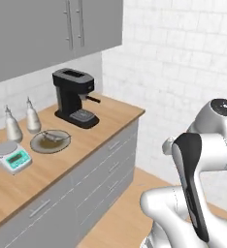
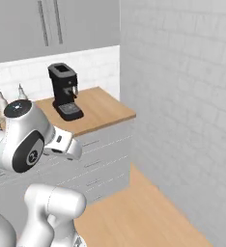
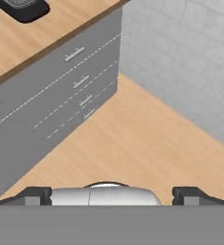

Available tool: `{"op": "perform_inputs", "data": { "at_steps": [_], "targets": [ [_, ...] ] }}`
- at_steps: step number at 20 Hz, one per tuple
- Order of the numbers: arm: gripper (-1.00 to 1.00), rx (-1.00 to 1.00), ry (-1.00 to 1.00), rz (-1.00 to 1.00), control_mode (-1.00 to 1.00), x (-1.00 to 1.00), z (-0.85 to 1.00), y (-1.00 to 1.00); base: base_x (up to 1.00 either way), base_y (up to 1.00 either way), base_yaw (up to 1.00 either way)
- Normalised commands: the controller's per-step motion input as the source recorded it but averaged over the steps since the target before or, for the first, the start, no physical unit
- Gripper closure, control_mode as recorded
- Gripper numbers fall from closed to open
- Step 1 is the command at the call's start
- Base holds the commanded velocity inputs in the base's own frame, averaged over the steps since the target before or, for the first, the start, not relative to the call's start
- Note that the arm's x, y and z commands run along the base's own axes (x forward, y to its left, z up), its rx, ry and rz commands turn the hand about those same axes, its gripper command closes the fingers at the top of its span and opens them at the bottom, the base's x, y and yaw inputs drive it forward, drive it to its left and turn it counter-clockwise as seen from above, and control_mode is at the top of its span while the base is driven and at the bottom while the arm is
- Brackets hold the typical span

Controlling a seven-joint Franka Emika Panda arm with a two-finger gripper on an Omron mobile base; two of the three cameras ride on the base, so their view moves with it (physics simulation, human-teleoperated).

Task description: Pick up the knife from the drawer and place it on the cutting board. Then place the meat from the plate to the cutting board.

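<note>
1. Gripper (image 3: 112, 195) hangs over bare wood floor (image 3: 133, 148), pointing down at it; fingertips (image 3: 35, 195) sit far apart at the bottom of the hand view, jaws wide open, nothing between them.
2. Arm (image 1: 193, 174) is folded up well away from the counter (image 1: 101, 131), out in the room beside the white brick wall (image 1: 183, 58).
3. Plate (image 1: 50, 141) sits on the counter, between the scale (image 1: 10, 157) and the coffee machine (image 1: 74, 97). Meat (image 1: 51, 137) looks like a small brownish lump on the plate, too blurry to be sure of its shape.
4. Scale is white with a green display, just left of the plate in the left base view.
5. Two bottles (image 1: 22, 120) stand behind the scale and plate, against the backsplash.
6. Coffee machine is black, upright, toward the end of the counter.
7. Drawers (image 3: 74, 72) under the counter are all closed in the hand view, grey fronts with bar handles flush in a stack. Can't tell which is the task's drawer.
8. Grey upper cabinets (image 1: 52, 34) hang above the counter, doors closed.
</note>
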Motion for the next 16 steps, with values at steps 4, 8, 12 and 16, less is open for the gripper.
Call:
{"op": "perform_inputs", "data": {
  "at_steps": [4,8,12,16],
  "targets": [
    [-1.0,0.0,0.0,0.0,1.0,0.0,0.0,0.0,1.0,0.0,0.67],
    [-1.0,0.0,0.0,0.0,1.0,0.0,0.0,0.0,0.5,0.01,0.68],
    [-1.0,0.0,0.0,0.0,1.0,0.0,0.0,0.0,0.05,0.0,0.75],
    [-1.0,0.0,0.0,0.0,1.0,0.0,0.0,0.0,0.04,-0.07,0.75]
  ]
}}
